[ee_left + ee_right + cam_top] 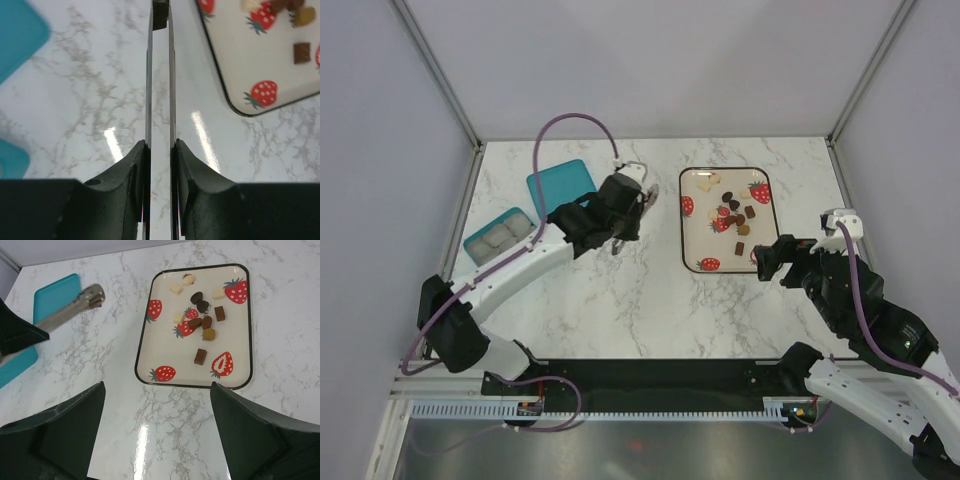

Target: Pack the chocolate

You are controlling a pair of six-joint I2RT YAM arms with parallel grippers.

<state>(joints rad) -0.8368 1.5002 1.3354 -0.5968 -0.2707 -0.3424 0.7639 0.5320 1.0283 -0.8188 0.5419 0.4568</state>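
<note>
Currently the left gripper (pixel 160 145) is clamped on the long thin silver tongs (pixel 148 85), its black fingers pressing the 2 blades nearly together above the white marble table (pixel 650 310). By my reading this is the carrying step, with the tongs taking a chocolate from the tray toward the teal box.

At the tips a small dark bit (pixel 160 14) sits between the blades. I take it for a caught piece, not part of the tongs. The next move calls for keeping the squeeze and swinging the tips left, over the teal box.

Right of the tips and a little beyond lies the cream strawberry-print tray (pixel 240 55). On it is the chocolate (pixel 202 306), bite-size dark brown, mid brown and cream pieces, all clear of the tips.

The right gripper (pixel 157 387) hangs spread wide and empty by the tray's near right corner. Left of the left gripper sit a teal box (pixel 472 245) and a flat teal lid (pixel 560 180).
</note>
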